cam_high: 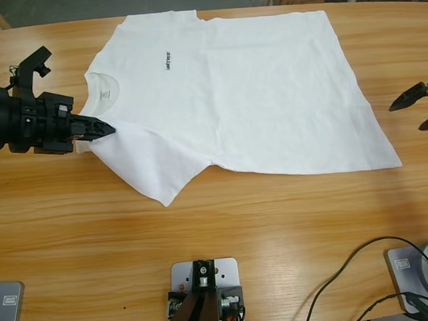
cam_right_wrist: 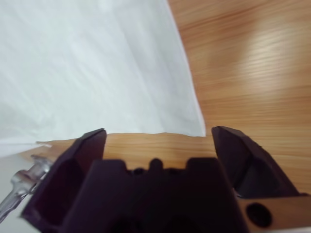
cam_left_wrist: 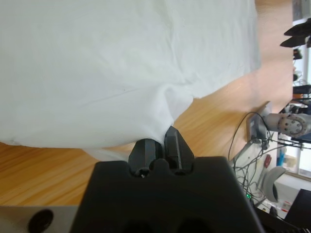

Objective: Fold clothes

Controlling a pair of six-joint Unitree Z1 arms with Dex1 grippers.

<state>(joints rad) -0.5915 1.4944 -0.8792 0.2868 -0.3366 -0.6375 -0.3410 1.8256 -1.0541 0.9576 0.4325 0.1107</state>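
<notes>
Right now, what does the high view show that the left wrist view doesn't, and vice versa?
High view only: the whole T-shirt spread flat, its chest text and neck. Left wrist view only: the left gripper closed on bunched fabric. Both: the shirt on the wooden table, with the right gripper open beyond the shirt's far edge, off the cloth.
</notes>
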